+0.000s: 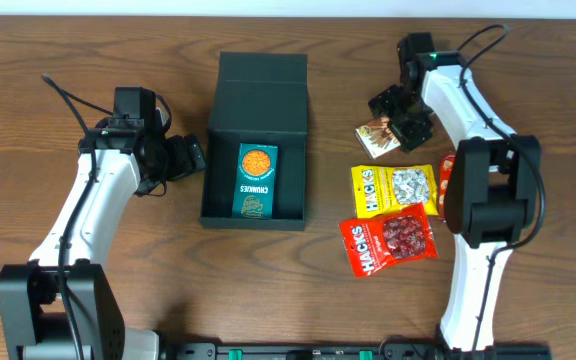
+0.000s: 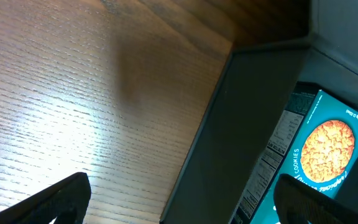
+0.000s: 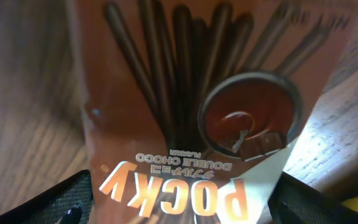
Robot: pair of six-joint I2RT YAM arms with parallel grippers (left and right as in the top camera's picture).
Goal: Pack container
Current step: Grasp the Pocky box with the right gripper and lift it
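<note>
container (image 1: 218, 150): COOKIES box (image 1: 255, 181) | POCKY pack (image 3: 185, 124) | yellow HACKS bag (image 1: 393, 188) | red HACKS bag (image 1: 388, 243)

the container (image 1: 258, 125), a shallow matte green-black rectangular box, is laid flat left of centre in the overhead view, its hinged lid folded back at the far end; a teal cookie box (image 1: 256, 180) is held inside.
</note>
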